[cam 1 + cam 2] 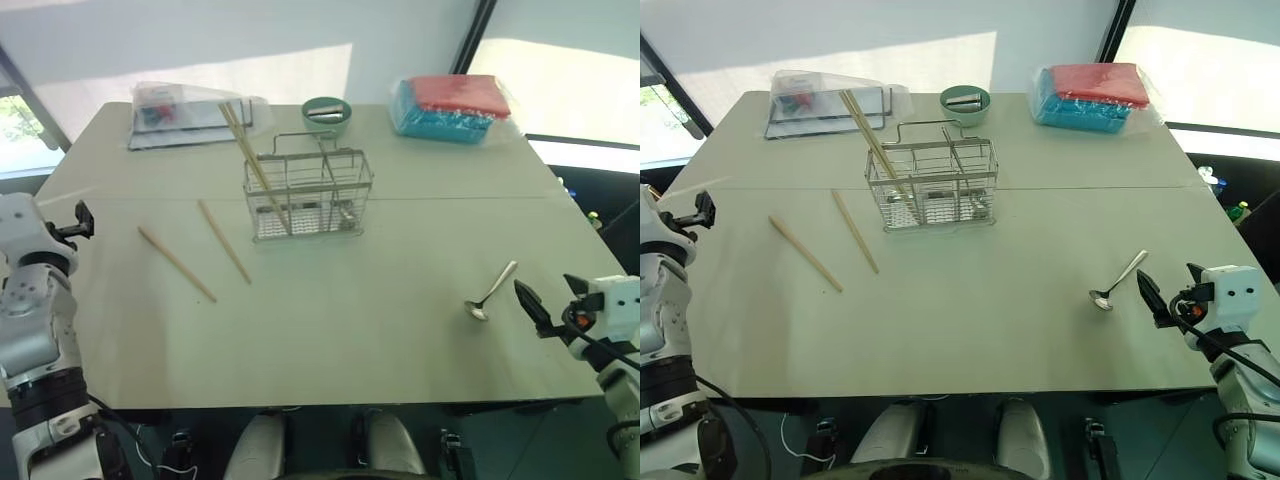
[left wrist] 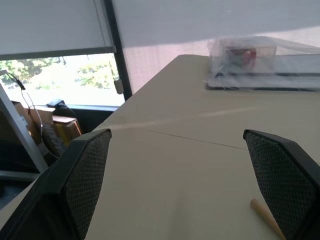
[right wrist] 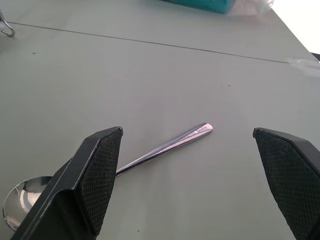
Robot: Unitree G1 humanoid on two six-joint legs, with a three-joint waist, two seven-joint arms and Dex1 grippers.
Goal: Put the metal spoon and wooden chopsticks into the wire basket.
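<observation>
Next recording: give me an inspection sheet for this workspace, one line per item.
Surface: pale table, a seam running across it.
Job's things: metal spoon lying near the right edge; two wooden chopsticks flat on the table, more standing in the wire basket.
Clutter: green bowl, bagged tray, red and teal bagged stack.
Grippers: left gripper open, empty; right gripper open, empty, spoon ahead of it.
Cables: a black one on the right wrist.
Surroundings: window blinds, greenery outside.
</observation>
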